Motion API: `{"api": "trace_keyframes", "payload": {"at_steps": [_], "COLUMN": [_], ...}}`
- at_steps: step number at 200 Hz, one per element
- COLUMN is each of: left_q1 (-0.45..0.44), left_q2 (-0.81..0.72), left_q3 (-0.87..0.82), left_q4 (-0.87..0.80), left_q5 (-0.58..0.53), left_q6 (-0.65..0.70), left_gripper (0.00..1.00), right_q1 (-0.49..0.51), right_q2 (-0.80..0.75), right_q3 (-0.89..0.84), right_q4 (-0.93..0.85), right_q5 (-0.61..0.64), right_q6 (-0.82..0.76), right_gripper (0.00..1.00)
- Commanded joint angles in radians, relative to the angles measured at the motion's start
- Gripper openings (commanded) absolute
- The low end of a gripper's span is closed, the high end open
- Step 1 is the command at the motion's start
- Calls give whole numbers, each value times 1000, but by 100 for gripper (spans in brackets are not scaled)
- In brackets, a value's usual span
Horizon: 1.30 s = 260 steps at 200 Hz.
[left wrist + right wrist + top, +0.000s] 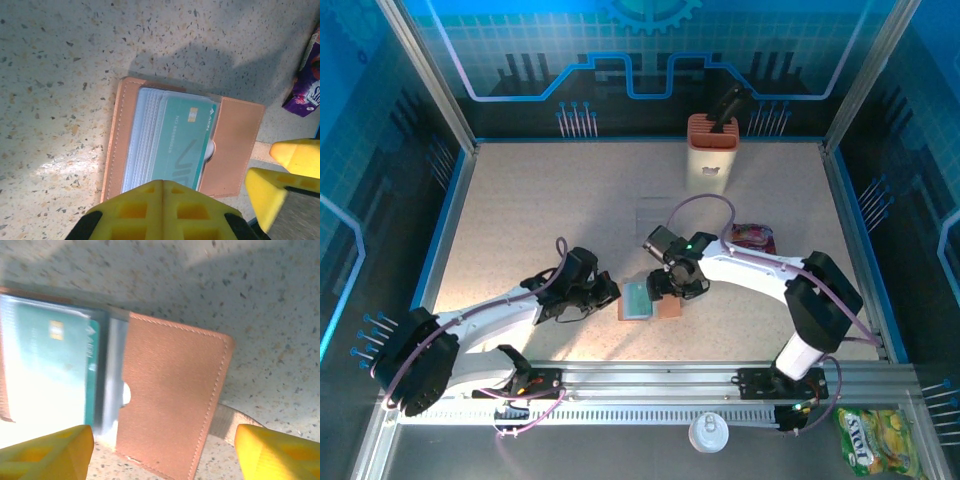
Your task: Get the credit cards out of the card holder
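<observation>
Left wrist view: the card holder (239, 145) lies open and flat on the speckled table (55, 75), between my two arms. The credit cards (182, 145) sit tucked in its clear pockets, with a teal one on top. My left gripper (162, 189) has its fingers pressed together at the holder's near edge. My right gripper (165, 437) is spread wide over the brown flap. A purple packet (305, 85) lies off to the side.

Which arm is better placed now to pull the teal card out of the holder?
Probably the right: the right pincer is open over the card holder, near the notch exposing the teal card. The left pincer is shut at the holder's edge.
</observation>
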Motion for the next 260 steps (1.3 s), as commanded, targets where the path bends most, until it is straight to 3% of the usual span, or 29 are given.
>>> {"api": "trace_keyframes", "payload": {"at_steps": [1, 36, 93, 113, 190, 260], "left_q1": [-9, -18, -31, -38, -39, -41], "left_q2": [-14, 13, 140, 161, 260, 227], "left_q3": [25, 34, 89, 89, 103, 86], "left_q4": [-26, 16, 65, 82, 90, 2], "left_q5": [20, 21, 52, 47, 65, 4], "left_q6": [13, 10, 30, 31, 46, 69], "left_gripper": [0, 0, 0, 0, 0, 0], "right_q1": [2, -29, -56, -62, -80, -87], "right_q2": [-40, -49, -85, -82, -69, -47], "right_q3": [-27, -83, -200, -214, -249, -257], "right_q4": [81, 223, 397, 421, 469, 522], "right_q5": [-73, -228, -327, -343, -358, -404], "right_q6": [10, 28, 83, 83, 90, 85], "right_gripper": [74, 70, 63, 54, 52, 52]}}
